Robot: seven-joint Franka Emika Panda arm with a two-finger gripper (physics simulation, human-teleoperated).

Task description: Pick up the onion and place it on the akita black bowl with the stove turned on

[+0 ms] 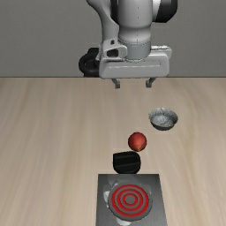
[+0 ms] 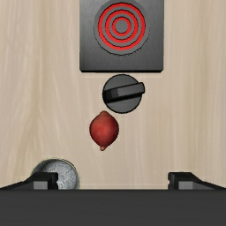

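Note:
A dark red onion (image 1: pixel 137 141) (image 2: pixel 104 131) lies on the wooden table. Just beyond it, towards the stove, sits a round black knob (image 1: pixel 126 161) (image 2: pixel 123 93), a little apart from the onion. The stove (image 1: pixel 152 181) (image 2: pixel 88 62) is a dark grey plate whose burner (image 1: pixel 129 200) (image 2: pixel 121 26) glows red in rings. My gripper (image 1: pixel 131 86) (image 2: pixel 113 181) hangs high above the table, well back from the onion, open with nothing between its fingers.
A small silver bowl (image 1: pixel 163 118) (image 2: pixel 56 174) stands on the table at the exterior view's right, close below one fingertip in the wrist view. A black object (image 1: pixel 88 62) sits at the table's far edge beside the arm.

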